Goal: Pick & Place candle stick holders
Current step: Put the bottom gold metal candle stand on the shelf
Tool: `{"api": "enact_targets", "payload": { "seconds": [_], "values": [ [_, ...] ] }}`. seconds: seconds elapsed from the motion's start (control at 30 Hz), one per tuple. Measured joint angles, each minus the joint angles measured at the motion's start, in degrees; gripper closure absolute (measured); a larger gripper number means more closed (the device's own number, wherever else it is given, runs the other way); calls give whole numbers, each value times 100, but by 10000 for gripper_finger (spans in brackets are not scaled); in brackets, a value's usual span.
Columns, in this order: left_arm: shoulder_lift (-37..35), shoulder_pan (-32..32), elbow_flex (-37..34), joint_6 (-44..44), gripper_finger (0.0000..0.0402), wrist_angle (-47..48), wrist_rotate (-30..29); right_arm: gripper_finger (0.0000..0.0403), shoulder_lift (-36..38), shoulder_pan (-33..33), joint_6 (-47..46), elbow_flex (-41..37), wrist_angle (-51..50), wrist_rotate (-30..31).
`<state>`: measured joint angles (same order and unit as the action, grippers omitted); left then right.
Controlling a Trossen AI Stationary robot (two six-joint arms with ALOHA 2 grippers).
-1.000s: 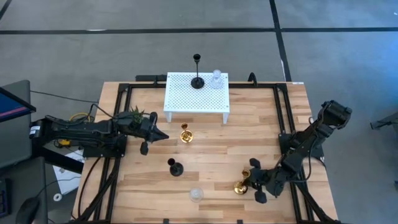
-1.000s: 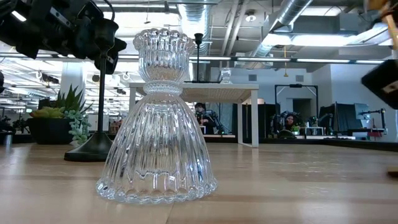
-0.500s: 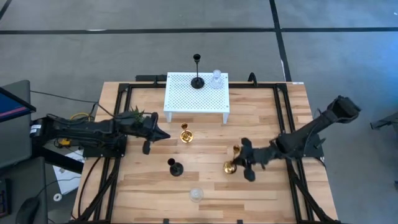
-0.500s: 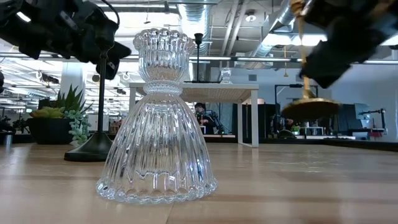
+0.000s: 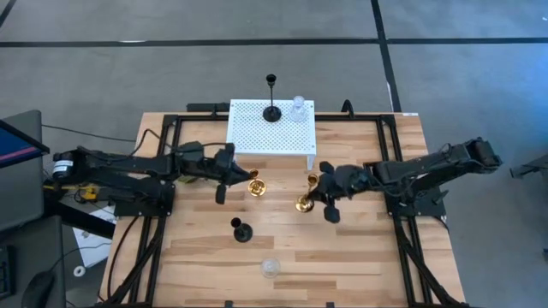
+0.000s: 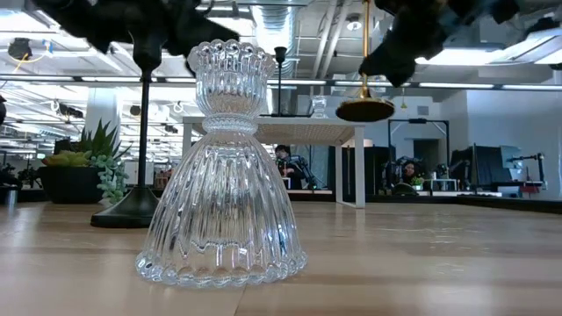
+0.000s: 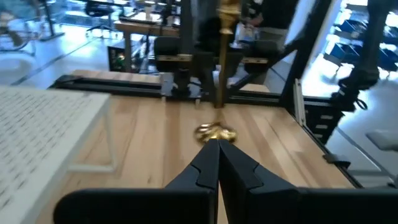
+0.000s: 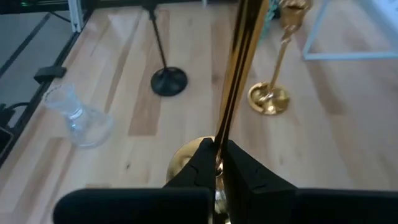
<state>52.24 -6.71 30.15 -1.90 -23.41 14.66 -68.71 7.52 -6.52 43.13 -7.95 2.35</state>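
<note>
My right gripper (image 5: pixel 324 192) is shut on a gold candle stick holder (image 5: pixel 306 195), lifted above the table's middle, in front of the white perforated stand (image 5: pixel 257 141). My left gripper (image 5: pixel 241 174) is shut, its tips close to the left of the second gold holder (image 5: pixel 254 183), which stands on its round base; whether they touch, I cannot tell. A black holder (image 5: pixel 241 230) and a clear glass holder (image 5: pixel 270 268) stand on the table nearer the front. Another black holder (image 5: pixel 271 109) and glass holder (image 5: pixel 298 109) stand on the stand. My right gripper pinches the gold holder's thin stem (image 8: pixel 225 127) between its two fingers, low down, just above the round base (image 8: pixel 183 159). The fingers come slanting down from the table's right and lie across the stem. The holder is about upright, its base (image 6: pixel 364 110) clear of the table.
A small green plant (image 5: pixel 187 157) stands at the left by my left arm. Black frame rails (image 5: pixel 387 162) run along the table's sides and far edge. The glass holder (image 6: pixel 219 175) stands close before the low camera. People sit in the room behind (image 6: pixel 283 162).
My right gripper has carried the gold holder up from the near right corner toward the table's middle and the white stand, keeping it about upright. My left gripper has gone toward the table's right and slightly far, up to the standing gold holder.
</note>
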Motion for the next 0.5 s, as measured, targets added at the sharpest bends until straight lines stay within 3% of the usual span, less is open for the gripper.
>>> {"api": "enact_targets", "payload": {
  "seconds": [0.2, 0.5],
  "values": [
    [753, 195, 671, 552, 397, -10, 60, 403, 0, -499, 396, 168, -32, -363],
    [1926, 173, 1722, 612, 397, -14, 41, 403, 0, -935, 713, 197, -25, -553]
  ]
}}
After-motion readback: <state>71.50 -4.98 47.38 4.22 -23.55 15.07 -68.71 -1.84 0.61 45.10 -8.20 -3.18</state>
